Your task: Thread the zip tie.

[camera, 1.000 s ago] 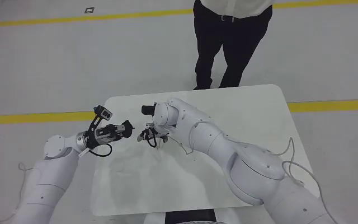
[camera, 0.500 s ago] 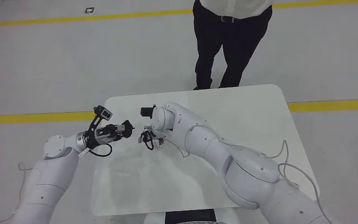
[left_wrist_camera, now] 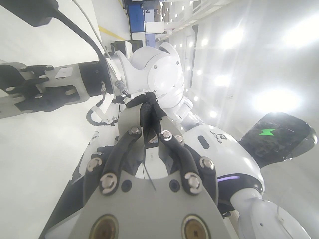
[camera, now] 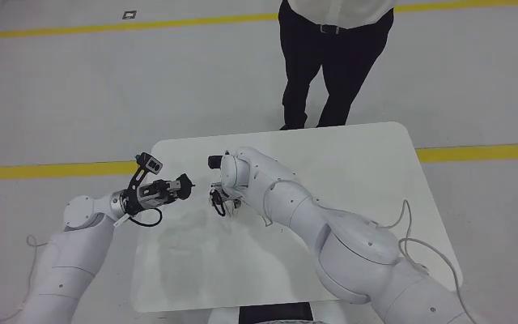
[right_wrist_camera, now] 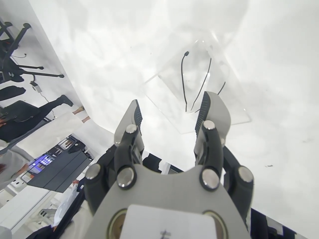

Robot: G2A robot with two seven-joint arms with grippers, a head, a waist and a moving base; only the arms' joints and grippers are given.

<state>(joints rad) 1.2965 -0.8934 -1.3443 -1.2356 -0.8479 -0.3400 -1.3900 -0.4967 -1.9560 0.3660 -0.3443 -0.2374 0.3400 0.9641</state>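
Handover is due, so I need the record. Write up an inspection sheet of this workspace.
Surface: white table, lightly marked.
Job's things: held zip tie pinched in the left gripper; spare zip ties lying in a clear tray.
Clutter: a few dark specks on the table.
Grippers: left gripper shut on the held zip tie; right gripper open above the tray.
Cables: black cable loop by the left wrist.
Surroundings: yellow floor lines beside the table.
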